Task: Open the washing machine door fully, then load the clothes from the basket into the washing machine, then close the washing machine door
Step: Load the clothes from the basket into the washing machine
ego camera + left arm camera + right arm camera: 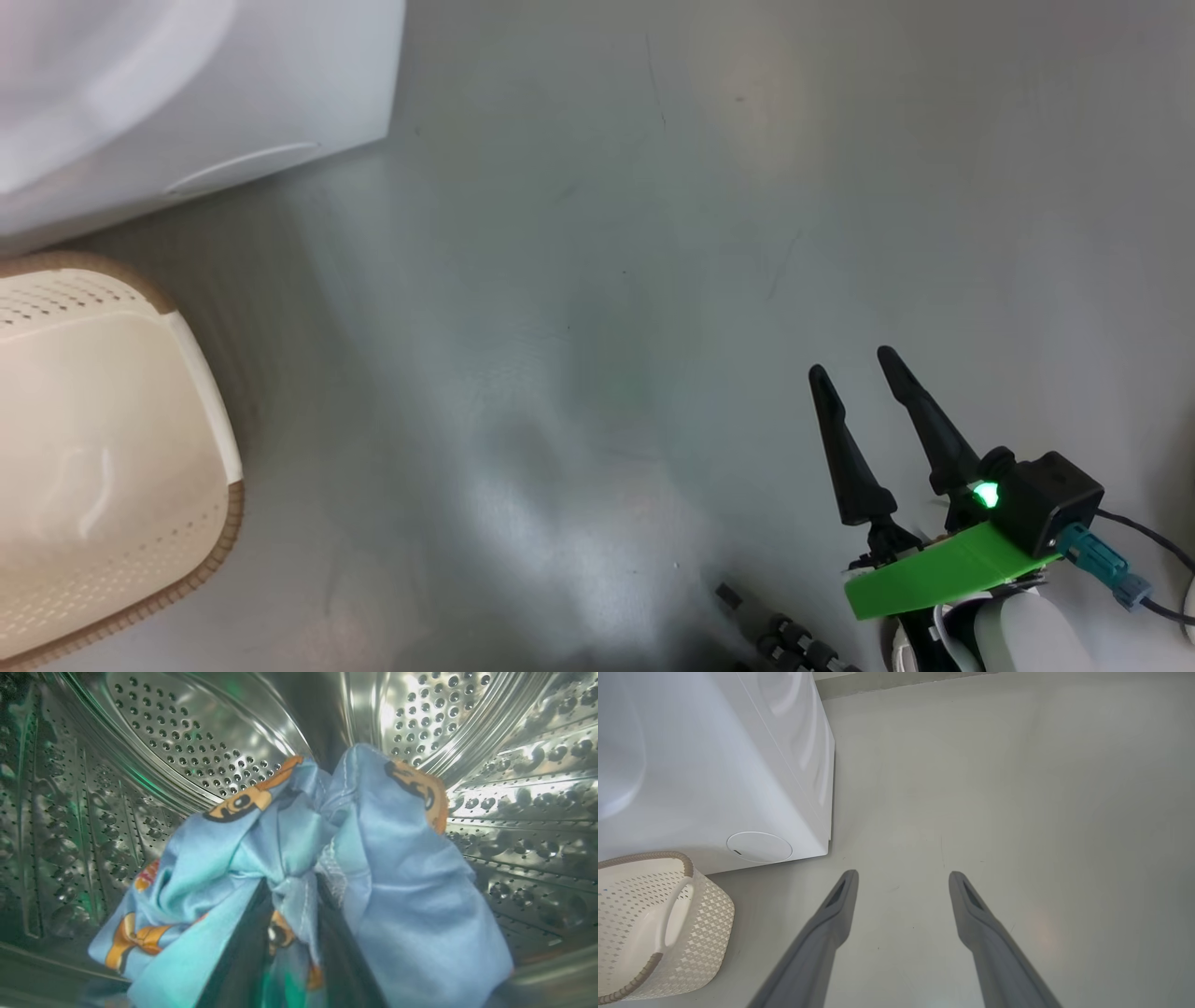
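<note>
Loading step: inside the steel perforated drum (pixel 196 742), the left tool (pixel 292 884) has light blue bear-printed clothes (pixel 397 882) bunched between its fingers, grip impossible to tell; release and withdraw next; right tool (pixel 903 874) spread, empty.

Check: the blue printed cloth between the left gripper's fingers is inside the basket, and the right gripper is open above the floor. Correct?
The cloth between the left gripper's fingers is inside the steel drum, not the basket; the left wrist view shows it. The right gripper is open above the floor.
</note>
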